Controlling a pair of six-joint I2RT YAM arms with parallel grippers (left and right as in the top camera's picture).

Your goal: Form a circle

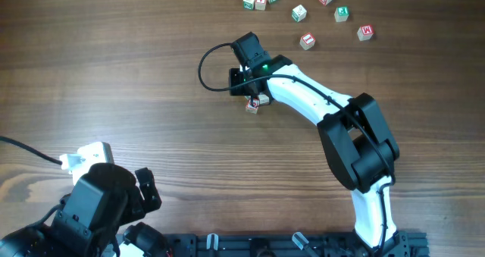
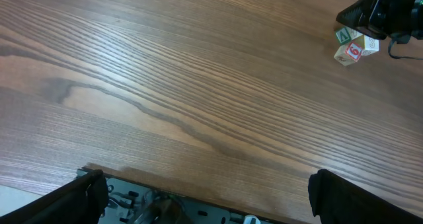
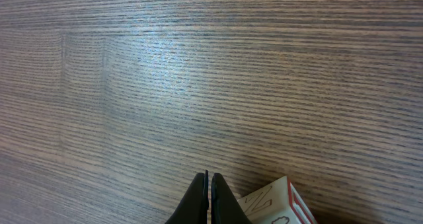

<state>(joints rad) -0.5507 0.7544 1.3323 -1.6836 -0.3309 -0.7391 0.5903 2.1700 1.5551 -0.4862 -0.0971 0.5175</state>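
Clump (image 1: 256,102) of three small whitish letter cubes, marked in red and green, sits near the middle of the wooden table (image 1: 114,75). The cubes are packed tight against one another, and no ring is formed. The right gripper (image 3: 209,196) reaches in from the near right, its fingers pressed together with nothing between them. Its tips are low over the wood, just left of the nearest cube face in the right wrist view (whether they touch that cube cannot be told). A black cable (image 1: 204,64) loops out to the left of that wrist. Ten loose cubes (image 1: 299,13) lie scattered along the far edge toward the right, well apart from the clump. The left gripper (image 2: 206,184) hangs at the near left corner with its fingers (image 2: 86,194) spread wide and empty, far from the clump, which shows at the far right of its view.
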